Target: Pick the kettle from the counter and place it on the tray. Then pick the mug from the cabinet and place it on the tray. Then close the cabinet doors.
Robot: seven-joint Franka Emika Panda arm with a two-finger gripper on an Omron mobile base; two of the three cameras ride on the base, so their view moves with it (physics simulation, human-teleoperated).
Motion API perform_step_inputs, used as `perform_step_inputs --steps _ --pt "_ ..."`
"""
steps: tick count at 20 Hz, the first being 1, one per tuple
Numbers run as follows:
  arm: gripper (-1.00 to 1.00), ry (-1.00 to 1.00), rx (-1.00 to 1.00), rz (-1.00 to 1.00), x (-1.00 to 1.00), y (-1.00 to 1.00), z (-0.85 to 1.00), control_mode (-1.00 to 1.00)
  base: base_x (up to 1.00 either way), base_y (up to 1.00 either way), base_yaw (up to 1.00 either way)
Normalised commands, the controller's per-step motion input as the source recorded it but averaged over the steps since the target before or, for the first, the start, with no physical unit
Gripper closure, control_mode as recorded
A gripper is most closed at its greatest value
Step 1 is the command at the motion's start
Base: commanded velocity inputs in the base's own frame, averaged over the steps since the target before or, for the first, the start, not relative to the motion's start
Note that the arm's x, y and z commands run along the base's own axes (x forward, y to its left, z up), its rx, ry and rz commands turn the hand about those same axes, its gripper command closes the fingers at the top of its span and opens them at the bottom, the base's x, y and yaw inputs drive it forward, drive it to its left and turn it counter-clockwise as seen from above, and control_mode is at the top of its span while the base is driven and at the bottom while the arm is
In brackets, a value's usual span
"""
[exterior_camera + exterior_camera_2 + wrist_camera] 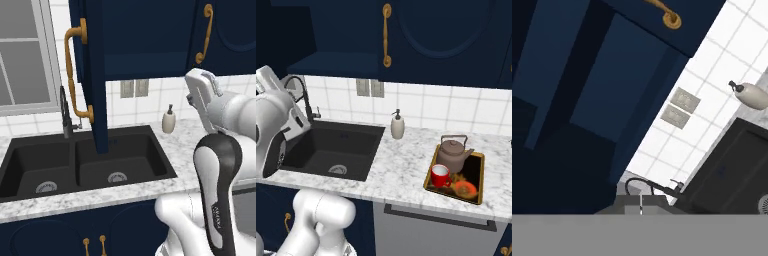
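Observation:
The grey-brown kettle (pixel 452 154) and the red mug (pixel 440 176) stand on the golden-rimmed tray (pixel 480 176) on the marble counter (pixel 401 165) at the right. The navy cabinet (pixel 145 45) above the sink has its left door (pixel 98 85) swung out toward me, with its brass handle (pixel 74 75) facing left. The right door (pixel 426 35) is closed, its handle (pixel 386 35) hanging vertical. My gripper (pixel 641 204) is shut on nothing and raised in front of the cabinet's open underside, right of the open door. The dark shelf (pixel 336 64) looks bare.
A black double sink (pixel 85 165) with a dark faucet (pixel 65 112) lies below the open door. A white soap dispenser (pixel 397 125) stands by the tiled wall under two outlets (pixel 369 88). An orange shape is printed on the tray. A window (pixel 22 60) is at the left.

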Motion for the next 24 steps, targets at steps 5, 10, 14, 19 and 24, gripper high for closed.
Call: perform_step_inputs --steps 5,10,14,19,24 --pt "1.00 0.00 -0.02 0.17 -0.79 0.57 0.00 -1.00 0.00 0.00 0.00" --pt "1.00 -0.02 0.00 0.03 -0.68 0.89 0.02 -1.00 0.00 0.00 0.00" --pt "1.00 -0.04 -0.02 0.00 -0.71 0.92 0.00 -1.00 0.00 0.00 0.00" --pt "1.00 -0.03 -0.02 -0.08 -0.13 0.86 -0.04 -1.00 0.00 0.00 0.00" --pt "1.00 -0.11 0.00 -0.11 0.00 0.68 -0.12 -1.00 0.00 0.00 0.00"
